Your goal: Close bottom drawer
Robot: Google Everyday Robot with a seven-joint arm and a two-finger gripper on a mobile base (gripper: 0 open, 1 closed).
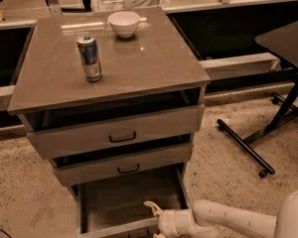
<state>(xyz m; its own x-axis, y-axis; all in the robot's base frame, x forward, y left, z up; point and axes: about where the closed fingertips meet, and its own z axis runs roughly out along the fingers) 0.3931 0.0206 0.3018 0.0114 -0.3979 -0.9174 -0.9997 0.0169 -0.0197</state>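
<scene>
Looking from the left, you see a can (89,58) standing on the cabinet top (149,68), with a white bowl (124,23) beyond it near the far edge. Below the two upper drawer fronts, the bottom drawer (129,197) stands pulled out toward you, its grey tray bare. Your gripper (152,220) sits at the right end of its near front edge, jaws apart, one finger (151,207) over the tray. A black table leg (246,150) lies far right.
</scene>
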